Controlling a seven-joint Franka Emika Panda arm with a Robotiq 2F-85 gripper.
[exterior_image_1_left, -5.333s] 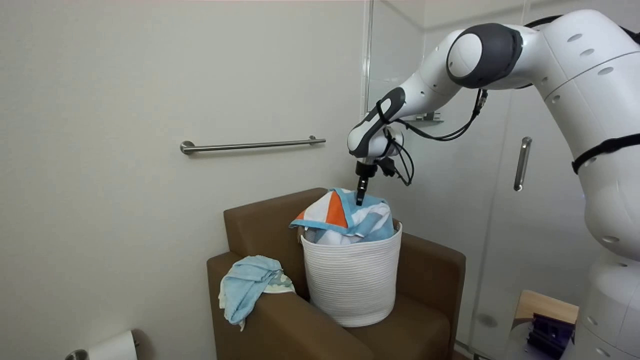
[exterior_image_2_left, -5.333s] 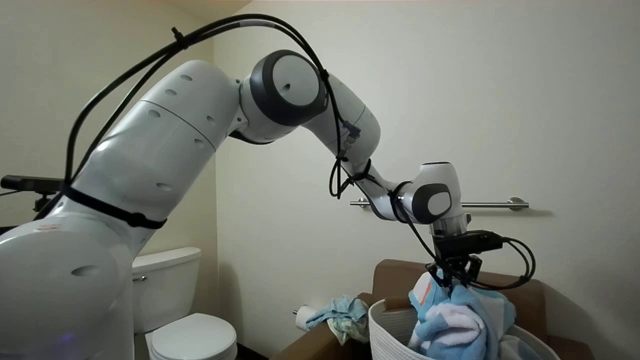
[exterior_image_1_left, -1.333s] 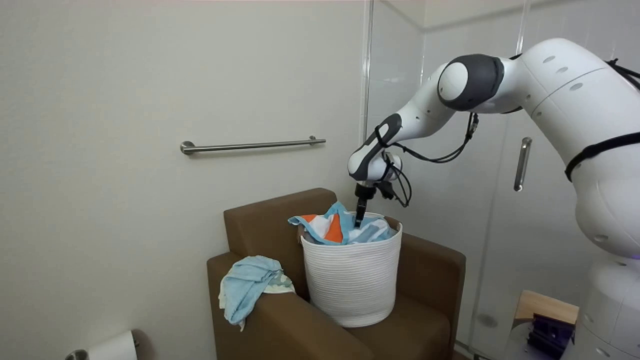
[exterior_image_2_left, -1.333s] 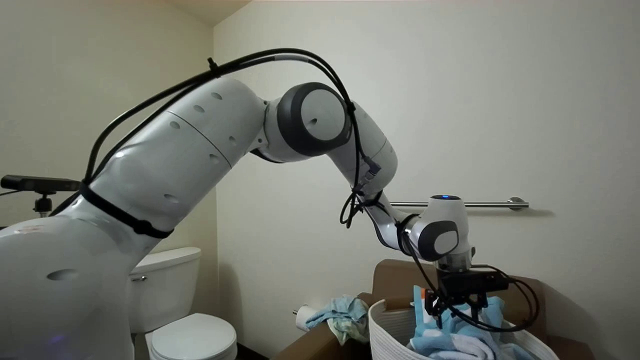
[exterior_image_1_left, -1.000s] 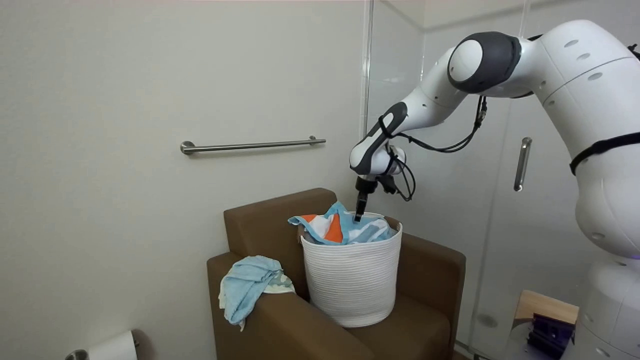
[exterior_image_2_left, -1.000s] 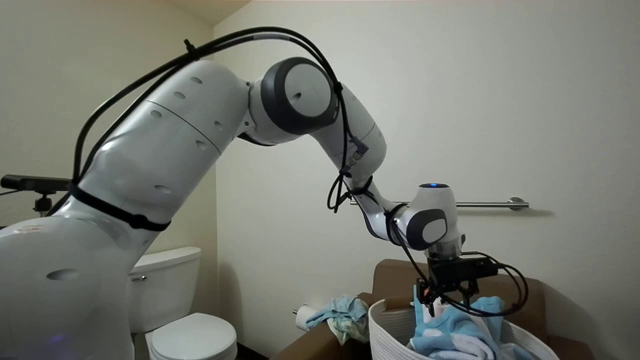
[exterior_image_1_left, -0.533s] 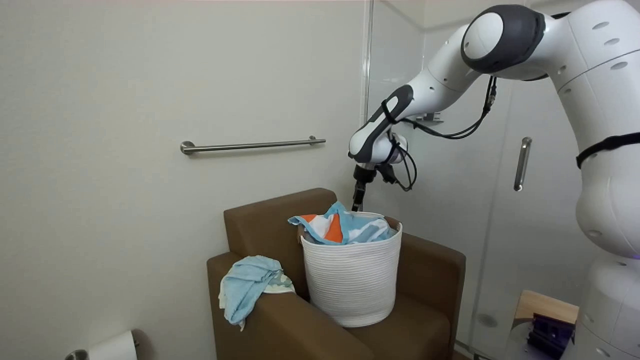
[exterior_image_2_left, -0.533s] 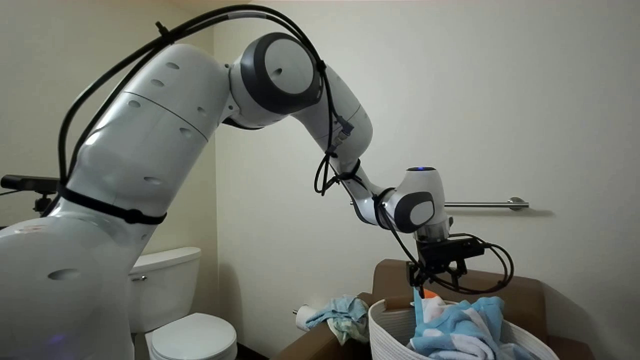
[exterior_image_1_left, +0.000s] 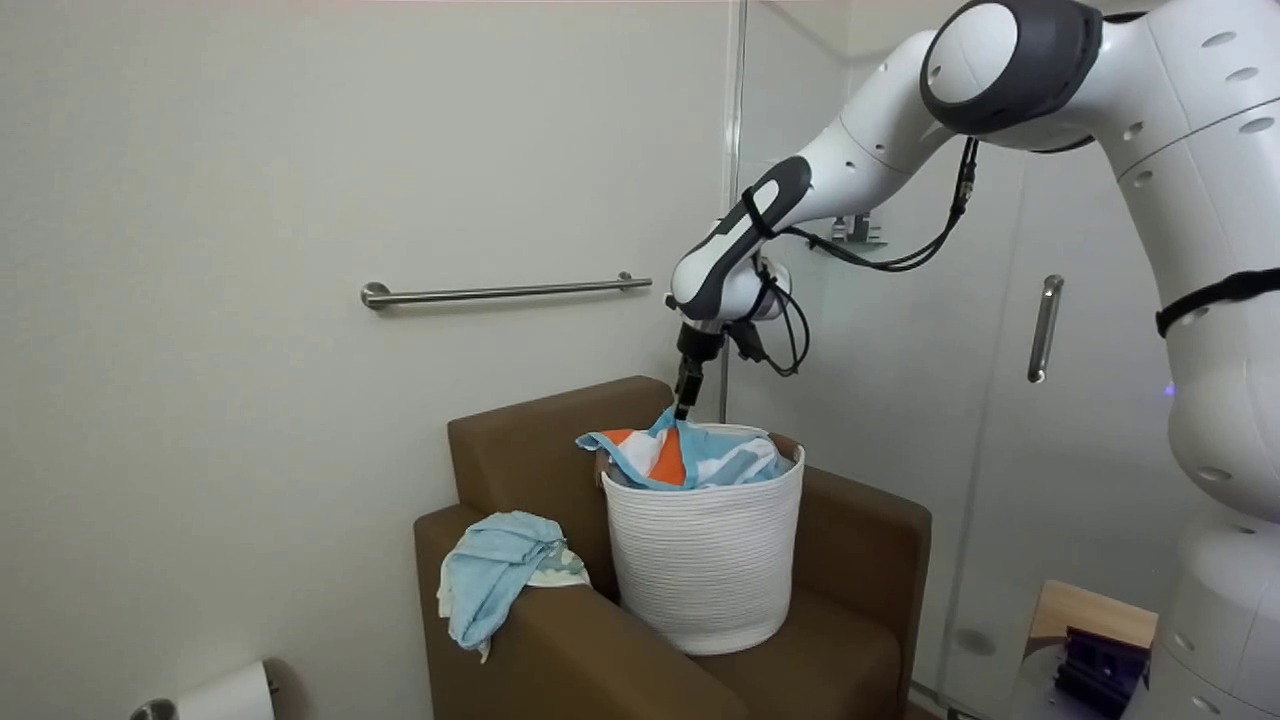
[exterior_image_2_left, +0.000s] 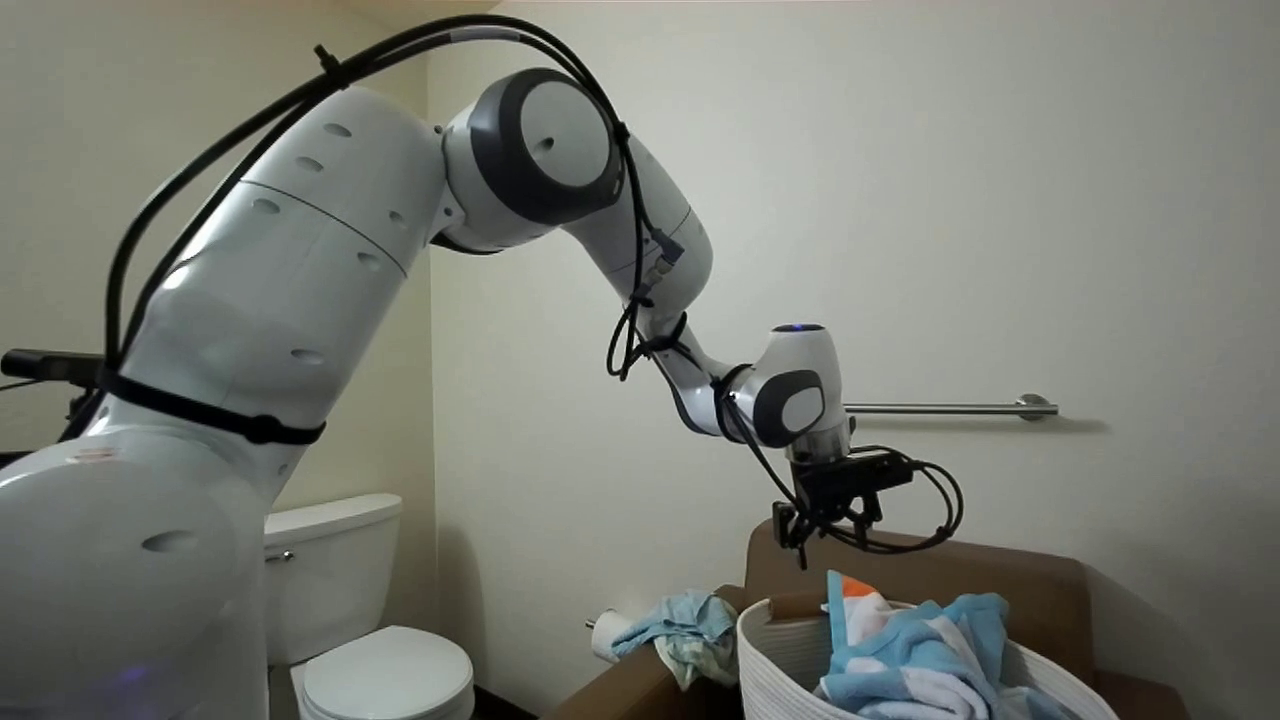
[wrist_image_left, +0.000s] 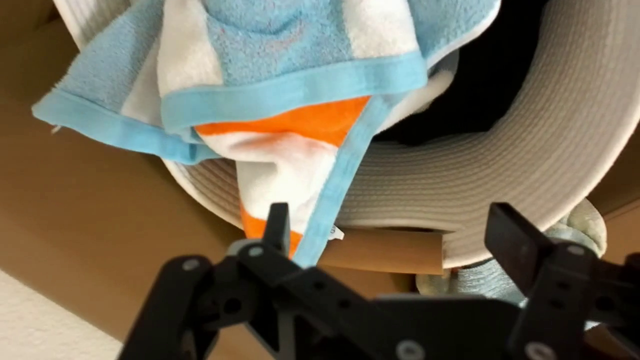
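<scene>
"Gripper has risen since a second ago, fingers spread wide."

"And the striped towel below?"

"Bunched in the basket, orange corner pointing out over the rim beside the handle; long axis lost in folds."

"Beyond?"

"Armchair, blue cloth over one armrest."

Muted light, soft shadows, deep darkness inside basket

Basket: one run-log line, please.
end effector: open, empty, above basket | striped towel: in basket, partly overhanging | blue cloth: on armrest
</scene>
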